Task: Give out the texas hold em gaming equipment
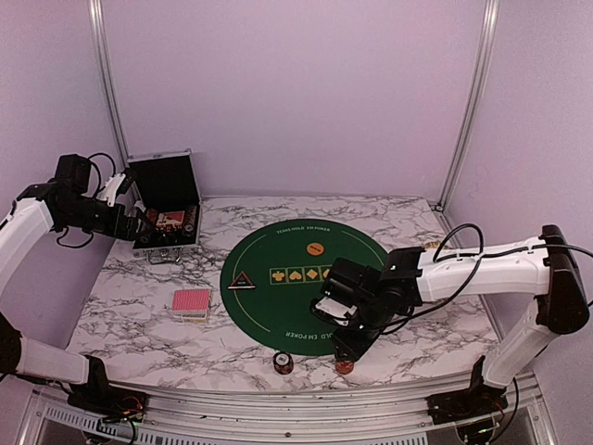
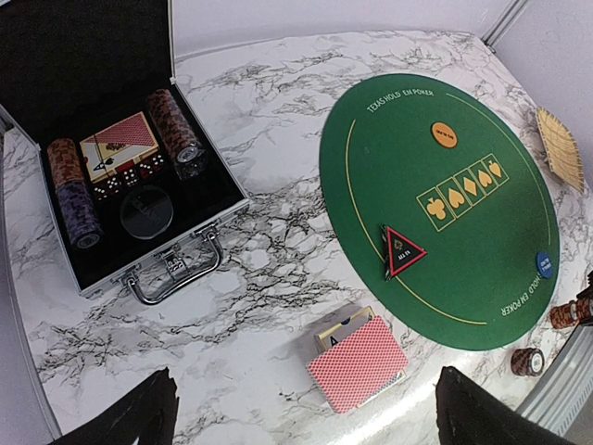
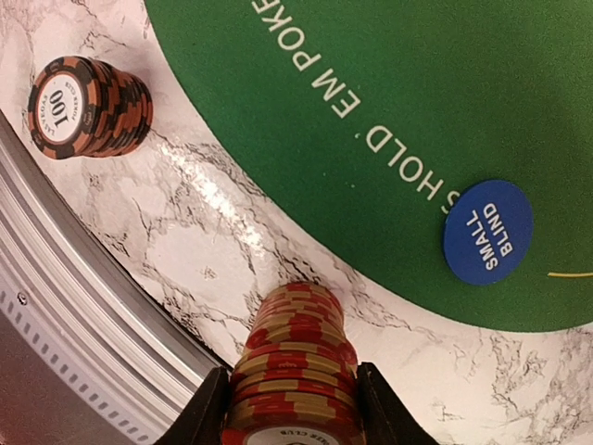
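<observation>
My right gripper [image 3: 293, 413] is shut on the top of a red-and-cream chip stack [image 3: 295, 357] that stands on the marble by the near edge of the green mat [image 3: 398, 102]. The small blind blue button [image 3: 486, 232] lies on the mat just beyond it. To the left stands a dark brown chip stack [image 3: 88, 107], apart from the gripper. My left gripper [image 2: 306, 413] hangs open over the marble, to the left of the pink-red-backed cards [image 2: 357, 363]. On the mat are the black triangular marker [image 2: 403, 250] and the orange button [image 2: 445, 135].
An open silver-edged case [image 2: 139, 176] at the far left holds more chip rolls, a card deck and dice. A metal rail [image 3: 83, 306] runs along the table's near edge, close to both chip stacks. A woven coaster [image 2: 561, 148] lies at the far right.
</observation>
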Controlling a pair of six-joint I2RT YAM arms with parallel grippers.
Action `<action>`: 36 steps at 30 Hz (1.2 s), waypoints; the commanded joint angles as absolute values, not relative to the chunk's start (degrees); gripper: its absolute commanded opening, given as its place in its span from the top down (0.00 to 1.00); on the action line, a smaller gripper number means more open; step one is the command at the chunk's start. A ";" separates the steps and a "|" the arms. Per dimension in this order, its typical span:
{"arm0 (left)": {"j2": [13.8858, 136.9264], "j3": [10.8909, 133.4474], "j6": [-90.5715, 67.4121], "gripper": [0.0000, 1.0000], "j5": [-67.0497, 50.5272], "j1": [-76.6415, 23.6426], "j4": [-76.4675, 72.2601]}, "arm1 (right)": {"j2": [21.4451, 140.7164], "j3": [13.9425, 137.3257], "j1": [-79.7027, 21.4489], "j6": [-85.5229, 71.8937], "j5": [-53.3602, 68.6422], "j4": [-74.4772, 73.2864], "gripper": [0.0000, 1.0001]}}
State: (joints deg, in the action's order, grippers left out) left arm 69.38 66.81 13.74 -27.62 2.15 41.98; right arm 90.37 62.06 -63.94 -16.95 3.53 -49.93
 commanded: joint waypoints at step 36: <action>68.87 66.97 14.84 0.01 -28.98 2.40 43.69 | 140.79 124.50 -58.54 -10.69 5.01 -42.88 0.84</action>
